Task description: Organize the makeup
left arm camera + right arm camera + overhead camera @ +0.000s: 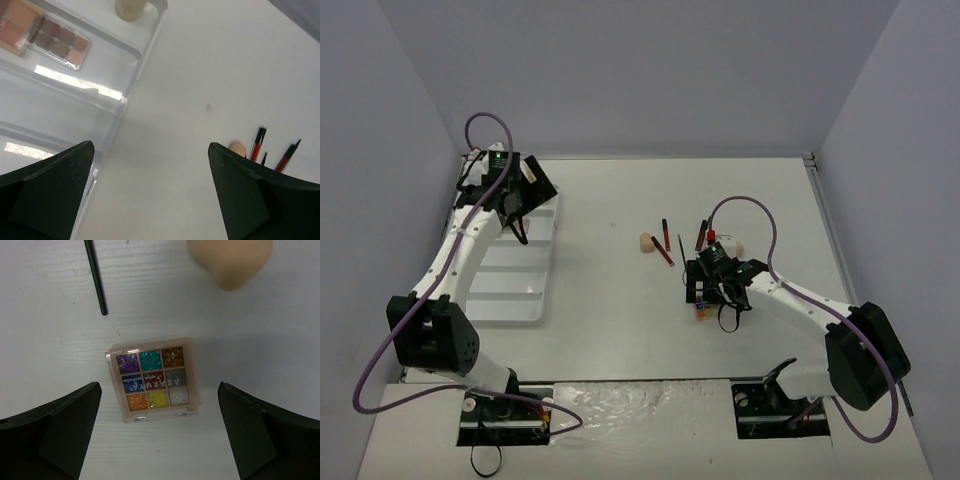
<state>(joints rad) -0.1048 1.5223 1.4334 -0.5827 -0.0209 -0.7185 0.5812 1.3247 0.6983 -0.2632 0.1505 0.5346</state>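
Observation:
My left gripper (523, 196) hangs open and empty over the far end of the white tray (510, 290). In the left wrist view two eyeshadow palettes (59, 41) lie in the tray (127, 75), with a pale bottle base (131, 9) at its top edge. My right gripper (157, 435) is open above a small glitter palette (152, 380) that lies flat on the table between its fingers. A peach sponge (230, 260) and a thin black stick (95, 277) lie just beyond it. Another peach sponge (646, 242) and red pencils (665, 240) lie mid-table.
The tray lies along the left side, its near slots showing nothing in them. Grey walls close the table at the back and both sides. The loose items cluster right of centre, close around the right gripper.

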